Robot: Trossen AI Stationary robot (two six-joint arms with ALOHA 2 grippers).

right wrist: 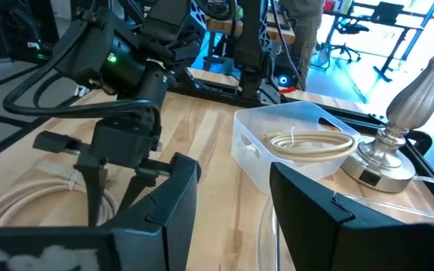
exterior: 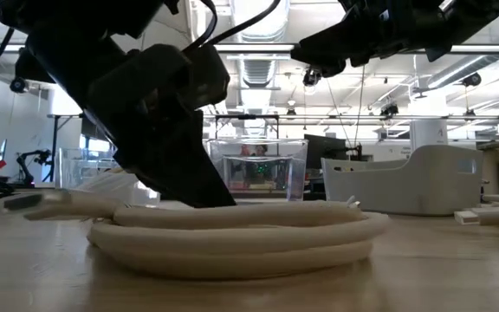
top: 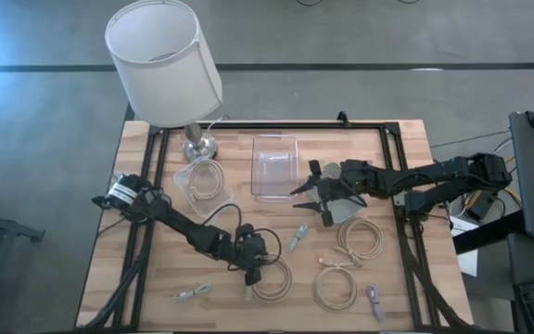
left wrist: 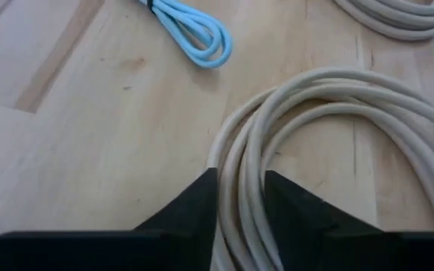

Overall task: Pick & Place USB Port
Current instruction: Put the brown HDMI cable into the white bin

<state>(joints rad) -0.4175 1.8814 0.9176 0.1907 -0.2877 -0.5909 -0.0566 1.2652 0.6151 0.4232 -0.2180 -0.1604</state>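
We see the left gripper (top: 251,275) down near the table's front edge, its fingers (left wrist: 194,207) straddling, slightly apart, the strands of a coiled white cable (top: 272,278) lying flat on the wood (top: 156,269). The right gripper (top: 315,199) hovers over the table's middle beside the empty clear tray (top: 276,167), jaws spread and holding nothing. A smaller clear bin (top: 202,182) holding another coiled cable sits by the lamp base (top: 198,144) toward the back left corner.
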